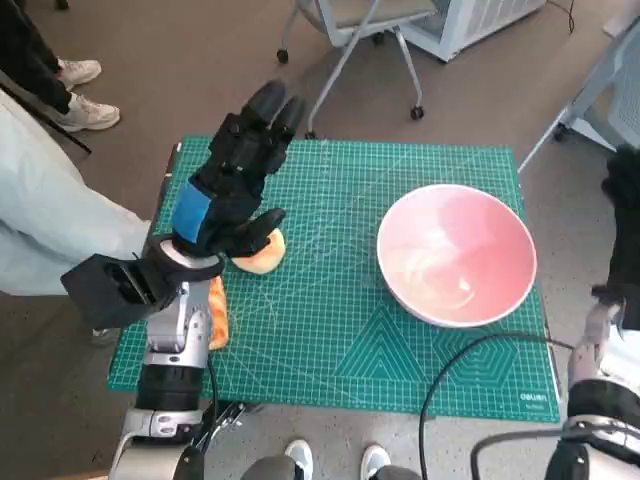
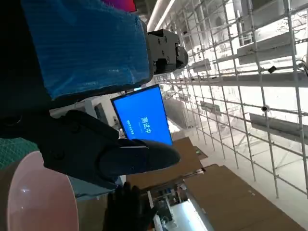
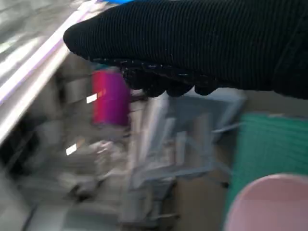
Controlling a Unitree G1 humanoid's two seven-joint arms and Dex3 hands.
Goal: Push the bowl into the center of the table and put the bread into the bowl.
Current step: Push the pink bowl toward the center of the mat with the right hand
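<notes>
From the head camera, my left hand (image 1: pixel 232 190) covers part of the bread (image 1: pixel 262 252), so I cannot tell whether the fingers touch it. A second orange piece (image 1: pixel 217 312) is half hidden behind my left forearm. My right hand (image 1: pixel 626 200) is cut off by the picture's edge. The right wrist picture is blurred; the bowl (image 3: pixel 269 204) is cropped at the corner there.

place: lab or industrial test hall | evidence: green cutting mat (image 1: pixel 400 340) over a small table; wheeled chair base (image 1: pixel 350 50) on bare floor; open wire-grid ceiling (image 2: pixel 240 72); blue display screen (image 2: pixel 142 118); brown wall panels (image 2: pixel 231 202)
</notes>
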